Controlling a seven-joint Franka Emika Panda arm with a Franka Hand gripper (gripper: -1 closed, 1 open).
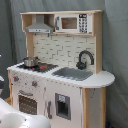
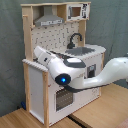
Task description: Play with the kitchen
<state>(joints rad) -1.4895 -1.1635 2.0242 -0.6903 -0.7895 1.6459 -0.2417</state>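
The kitchen [image 1: 60, 70] is standing upright against a grey curtain [image 1: 115, 40], taking up most of the first exterior view. In the second exterior view it's sitting on a wooden tabletop [image 2: 95, 112], w/ the arm [image 2: 75, 75] reaching across its front at oven height.

The arm is blocking its own end — the gripper is released, but I can't tell if it's touching anything. Only white links and a blue-lit joint [image 2: 62, 79] are showing there; in the first exterior view just a white bit of the arm is peeking in at the bottom left corner.

On the counter: black stovetop [image 1: 40, 66] at the left end w/ a small metal pot [image 1: 30, 61] on it, sink [image 1: 74, 73] in the middle, black faucet [image 1: 84, 59] at the back edge by the sink. Hood [image 1: 39, 25] and microwave [image 1: 72, 22] are up top. Knobs [image 1: 34, 83] are under the counter's front edge, oven door [image 1: 27, 102] below them.

Handling (my guess): the body is looking stiff and too bulky to move — no point grabbing it whole. Best holds are prob. the small parts: knobs for turning, the oven door by its handle, the pot by its rim. Those are likely light and smooth, so a pinch could be slipping. The faucet is looking thin — maybe the easiest thing to snap.
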